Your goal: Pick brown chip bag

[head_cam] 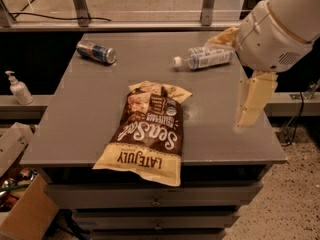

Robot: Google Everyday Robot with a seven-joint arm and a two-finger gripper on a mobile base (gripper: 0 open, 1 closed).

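The brown chip bag (147,131) lies front-centre on the surface (85,109), long axis front-to-back, well left of the tool (235,79), which hangs open and empty near the right edge.

Light is dim and even, brightest on the pale floor (150,1) behind the table (90,114), while the space under the table's front edge is almost black. The grey top has a soft sheen just right of the chip bag. The brown chip bag (150,134) shows faint crinkle highlights, and the tool (254,101), over the table's right edge, is lit cream.
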